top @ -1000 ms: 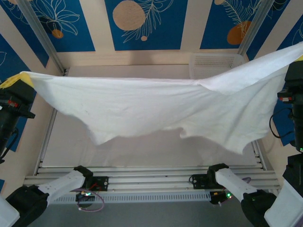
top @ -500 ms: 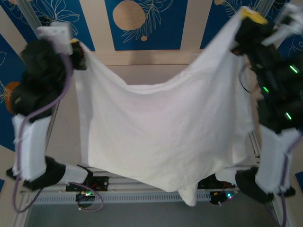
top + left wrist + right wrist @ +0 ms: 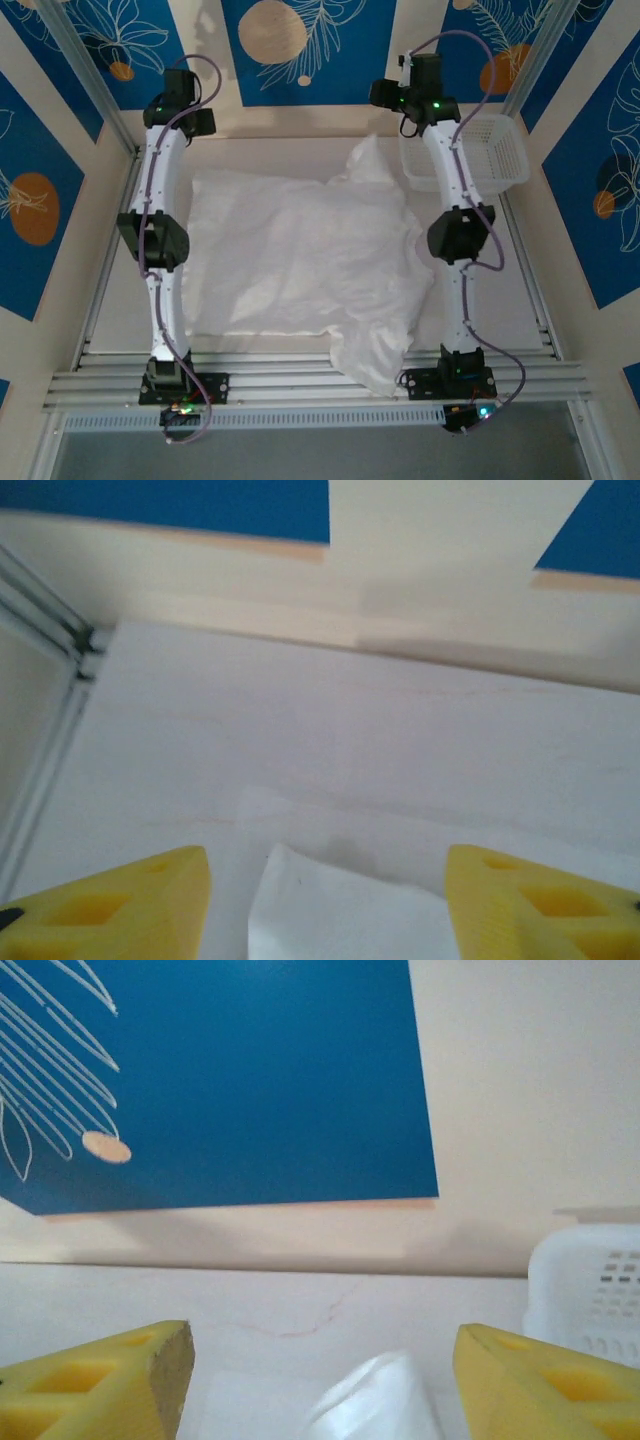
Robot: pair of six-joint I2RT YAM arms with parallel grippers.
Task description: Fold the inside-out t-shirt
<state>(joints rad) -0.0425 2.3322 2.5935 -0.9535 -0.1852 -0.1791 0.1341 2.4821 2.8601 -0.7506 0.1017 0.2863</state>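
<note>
I see the inside-out t-shirt [image 3: 300,260] lying rumpled across the middle of the table [image 3: 260,160] in the top view. One flap trails over the table's lower edge at bottom centre. A bunched peak pokes up toward the upper right, near the white mesh basket [image 3: 480,150]. Both arms reach to the top of the frame. On its wrist camera, the left gripper [image 3: 325,880] has its yellow jaws spread wide, gripping nothing, with a shirt corner at lower centre. The right gripper [image 3: 325,1350] is likewise spread and empty, with the shirt's peak at lower centre and the basket at the right edge.
</note>
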